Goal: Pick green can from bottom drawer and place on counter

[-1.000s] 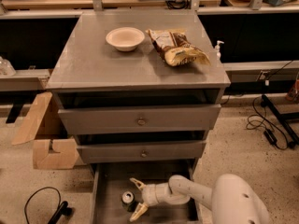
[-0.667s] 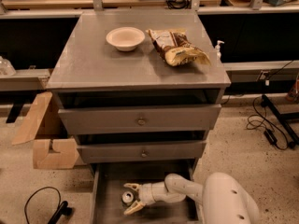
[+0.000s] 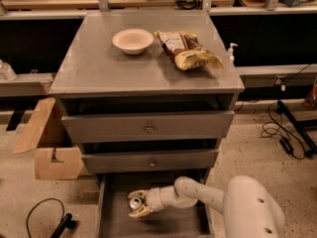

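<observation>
Leftward along the bottom drawer (image 3: 163,225) the hand (image 3: 133,204) has slid since a second ago, and the green can (image 3: 134,201), which then stood just off its fingertips, now sits between them and a little higher in view. At the far left a torn cardboard box (image 3: 47,145) leans on the floor beside the cabinet, with a black cable (image 3: 42,217) looped below it. On the grey table (image 3: 94,71) above, a pale bowl (image 3: 132,40) stands left of centre. Beneath the table come two shut drawers with round knobs (image 3: 148,127), then the bottom drawer, pulled out. In it, near its left half, the green can stands upright with its silver top showing; the hand's two tan fingers (image 3: 140,211) lie one behind and one in front of it, closing in on its sides. The white arm (image 3: 198,195) reaches in from the right, bent at a rounded elbow. Farther right on the table a brown and yellow snack bag (image 3: 188,51) lies just beside the bowl, and a small white pump bottle (image 3: 231,51) stands behind the table's right edge. Black cables (image 3: 282,133) trail over the speckled floor at the far right.
</observation>
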You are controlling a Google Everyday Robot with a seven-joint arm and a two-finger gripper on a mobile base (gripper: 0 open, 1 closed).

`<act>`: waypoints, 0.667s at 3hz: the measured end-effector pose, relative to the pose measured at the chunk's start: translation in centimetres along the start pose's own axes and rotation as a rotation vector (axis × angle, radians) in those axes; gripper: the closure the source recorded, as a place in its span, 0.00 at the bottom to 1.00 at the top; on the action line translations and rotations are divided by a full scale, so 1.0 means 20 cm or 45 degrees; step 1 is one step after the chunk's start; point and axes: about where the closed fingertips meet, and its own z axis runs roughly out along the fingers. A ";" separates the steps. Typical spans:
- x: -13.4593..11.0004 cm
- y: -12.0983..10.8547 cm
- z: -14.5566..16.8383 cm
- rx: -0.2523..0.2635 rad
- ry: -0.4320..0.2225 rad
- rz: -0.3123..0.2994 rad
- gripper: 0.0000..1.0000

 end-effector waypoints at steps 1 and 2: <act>-0.36 0.00 -0.30 0.044 -0.024 -0.022 0.96; -0.77 0.18 -0.63 0.006 -0.099 0.038 1.00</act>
